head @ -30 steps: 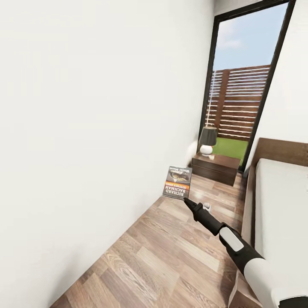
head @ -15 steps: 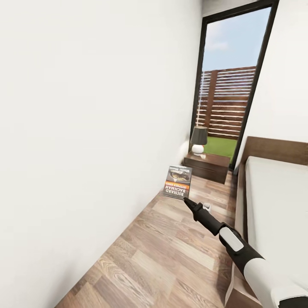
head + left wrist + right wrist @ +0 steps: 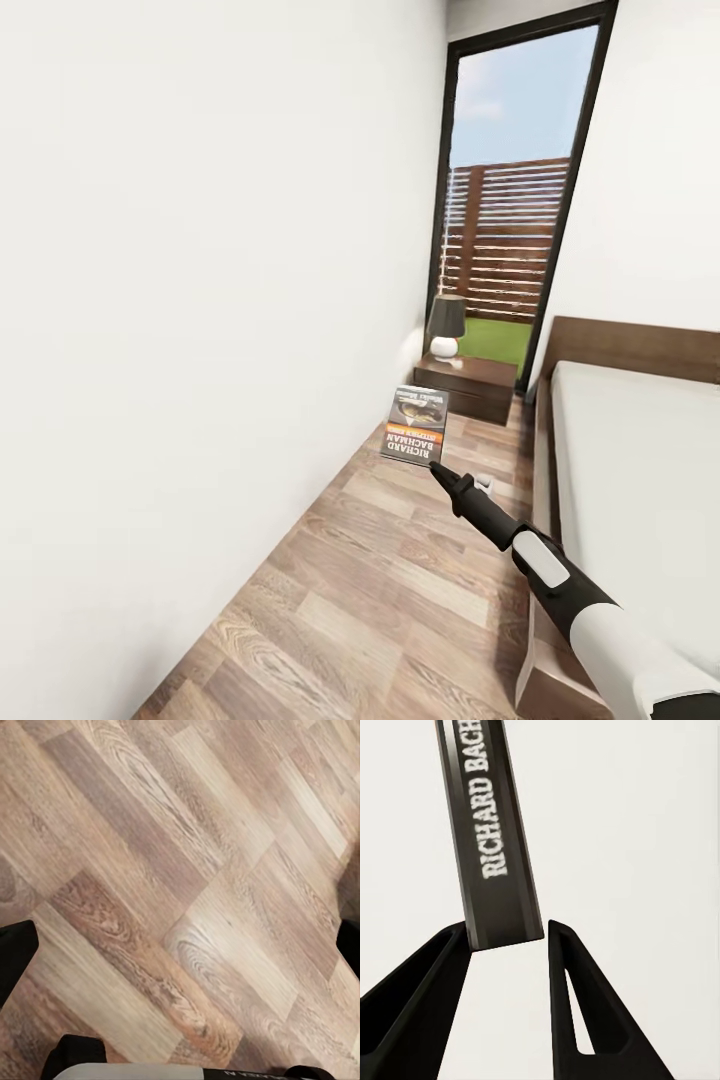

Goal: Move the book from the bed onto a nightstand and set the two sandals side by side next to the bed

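Holding the book upright by its lower edge, the right gripper was clamped on it above the floor; the nightstand lay straight ahead, beside the bed, beyond the extended arm.

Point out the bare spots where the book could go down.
On the dark-brown wooden nightstand, the top is bare right of the black-shaded white lamp. The light-grey mattress is bare. The right hand holds the dark orange-banded paperback.

"RICHARD BACHMAN" on the book cover; "RICHARD BACH" along its spine.
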